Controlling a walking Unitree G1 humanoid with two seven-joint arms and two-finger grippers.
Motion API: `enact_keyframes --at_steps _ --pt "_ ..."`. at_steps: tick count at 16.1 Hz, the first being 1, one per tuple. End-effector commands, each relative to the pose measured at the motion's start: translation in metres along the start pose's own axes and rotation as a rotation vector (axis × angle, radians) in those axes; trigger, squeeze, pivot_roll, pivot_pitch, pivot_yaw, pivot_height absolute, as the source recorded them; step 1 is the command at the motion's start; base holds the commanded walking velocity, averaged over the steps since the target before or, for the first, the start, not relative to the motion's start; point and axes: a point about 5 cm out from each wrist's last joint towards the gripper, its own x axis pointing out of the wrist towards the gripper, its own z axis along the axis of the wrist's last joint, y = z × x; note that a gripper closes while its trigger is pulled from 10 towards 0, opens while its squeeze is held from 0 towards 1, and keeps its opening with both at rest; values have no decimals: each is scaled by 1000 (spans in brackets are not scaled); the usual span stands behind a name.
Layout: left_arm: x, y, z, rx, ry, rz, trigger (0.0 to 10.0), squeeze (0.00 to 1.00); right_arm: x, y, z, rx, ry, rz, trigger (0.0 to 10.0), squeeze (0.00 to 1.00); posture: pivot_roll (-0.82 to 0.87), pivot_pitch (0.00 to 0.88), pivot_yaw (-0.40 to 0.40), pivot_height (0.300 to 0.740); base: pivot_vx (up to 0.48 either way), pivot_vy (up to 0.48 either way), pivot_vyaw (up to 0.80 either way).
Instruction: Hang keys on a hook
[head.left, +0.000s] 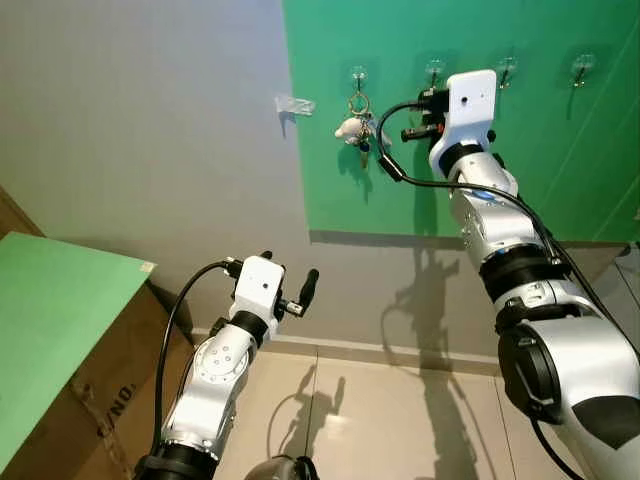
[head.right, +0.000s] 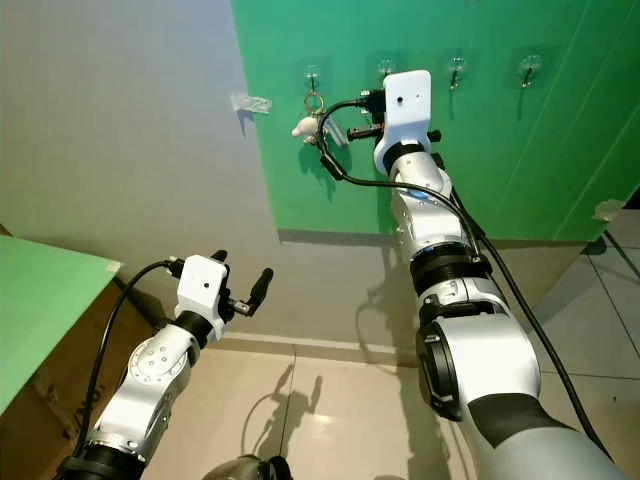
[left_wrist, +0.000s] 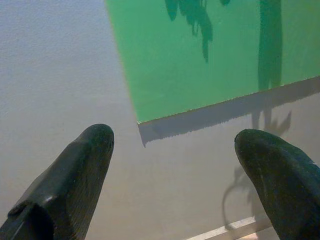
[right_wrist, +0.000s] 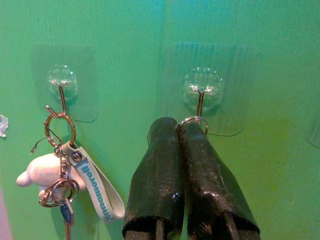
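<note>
Right end effector (right_wrist: 178, 126) clenched on a key ring (right_wrist: 194, 120) at the hook (right_wrist: 200, 102).

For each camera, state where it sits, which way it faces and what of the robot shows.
Eye views: head, facing the green board; both arms show.
Left wrist view: low left tool, open, facing the wall.
Right wrist view: right tool, shut on a key ring at a hook.
Shared: hanging keys beside it.
</note>
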Motion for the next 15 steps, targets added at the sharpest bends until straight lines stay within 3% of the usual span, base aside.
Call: enact_keyframes --at_steps 1,11,15 --pt "-2 2 1 23 -9 9 10000 0 5 2 11 -4 -33 5 0 0 -164 0 82 740 0 0 0" --pt "-3 2 1 28 -7 16 10000 0 8 -4 15 -32 -42 -17 0 0 -153 0 71 740 0 0 0" --pt "-4 1 1 27 -3 20 10000 0 10 -2 14 14 -17 -5 0 0 -148 0 70 740 0 0 0"
